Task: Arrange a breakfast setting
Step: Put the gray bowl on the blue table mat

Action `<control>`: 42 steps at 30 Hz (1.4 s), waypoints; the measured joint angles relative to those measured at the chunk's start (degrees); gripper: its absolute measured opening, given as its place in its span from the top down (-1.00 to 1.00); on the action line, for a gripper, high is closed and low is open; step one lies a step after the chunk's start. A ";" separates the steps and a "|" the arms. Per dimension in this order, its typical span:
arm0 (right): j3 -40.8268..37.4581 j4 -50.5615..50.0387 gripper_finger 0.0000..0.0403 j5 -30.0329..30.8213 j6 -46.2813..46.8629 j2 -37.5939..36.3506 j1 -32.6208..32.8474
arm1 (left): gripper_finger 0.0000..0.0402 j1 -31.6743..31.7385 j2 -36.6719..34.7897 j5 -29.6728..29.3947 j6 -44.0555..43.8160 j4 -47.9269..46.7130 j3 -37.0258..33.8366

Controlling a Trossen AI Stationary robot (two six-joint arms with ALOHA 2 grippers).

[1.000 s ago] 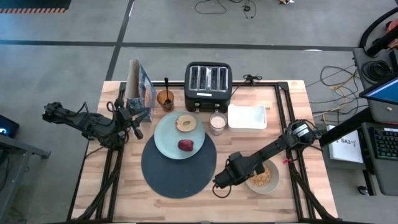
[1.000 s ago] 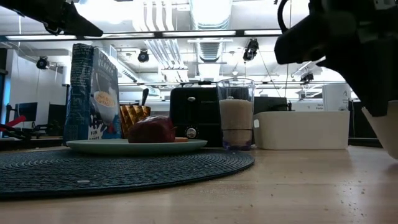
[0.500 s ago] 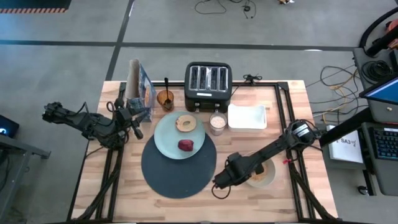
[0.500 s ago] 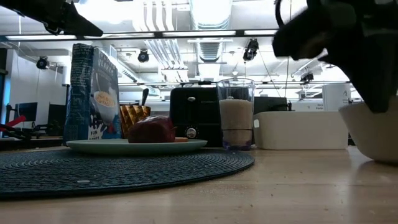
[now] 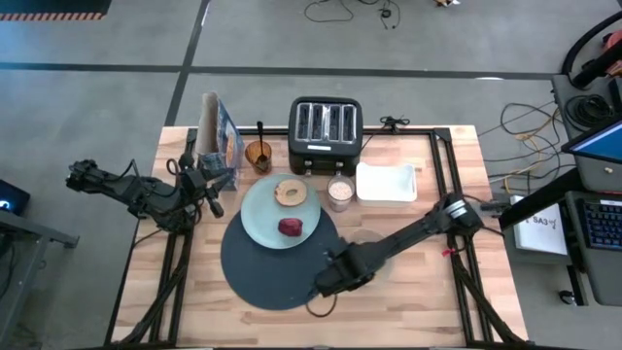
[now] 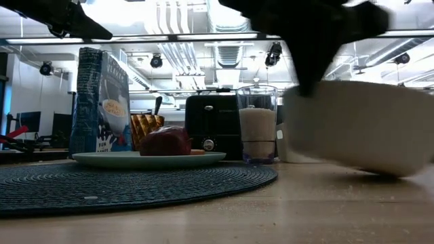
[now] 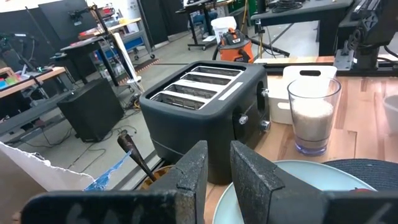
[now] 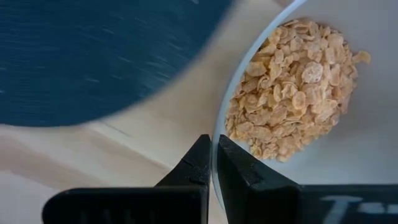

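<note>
A beige bowl (image 6: pixel 352 125) with cereal flakes (image 8: pixel 292 87) hangs just off the wood at the right edge of the round dark-blue placemat (image 5: pixel 258 267). My right gripper (image 8: pixel 214 158) is shut on it. The pale mint plate (image 5: pixel 264 216) lies on the mat's far part and carries the bagel (image 5: pixel 290 192) and the dark-red fruit (image 5: pixel 291 227). The milk glass (image 5: pixel 340 192) stands on the wood to the right of the plate. My left gripper (image 7: pixel 217 171) hovers by the cereal box (image 5: pixel 219 136), fingers nearly together with nothing between them. My right gripper pinches the bowl's rim (image 8: pixel 213 140) on the side toward the placemat, one finger inside the bowl and one outside. The fingers come from above, pointing down. The bowl hangs slightly tilted, lifted clear of the table in the low view.
A black four-slot toaster (image 5: pixel 326 134) and a white rectangular tray (image 5: pixel 386 182) stand along the far edge. An amber glass (image 5: pixel 259 154) with a dark handle sticking out stands beside the cereal box. Bare wood lies right of the placemat and along the near edge.
My right gripper has gone up and toward the table's left, carrying the bowl from the bare wood at the right to the placemat's right edge. The bowl has come off the table and now hangs tilted.
</note>
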 joint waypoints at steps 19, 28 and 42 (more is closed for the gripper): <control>26.84 -1.65 0.96 3.85 -28.29 17.29 -3.52 | 0.74 0.00 -0.02 0.03 0.24 0.92 0.04; 26.75 3.01 0.80 3.66 -32.30 17.28 -3.72 | 0.74 0.01 0.07 0.03 0.26 1.11 0.04; 25.76 0.39 0.30 13.31 -43.44 10.19 -2.58 | 0.74 0.02 0.11 0.04 -0.80 1.26 0.04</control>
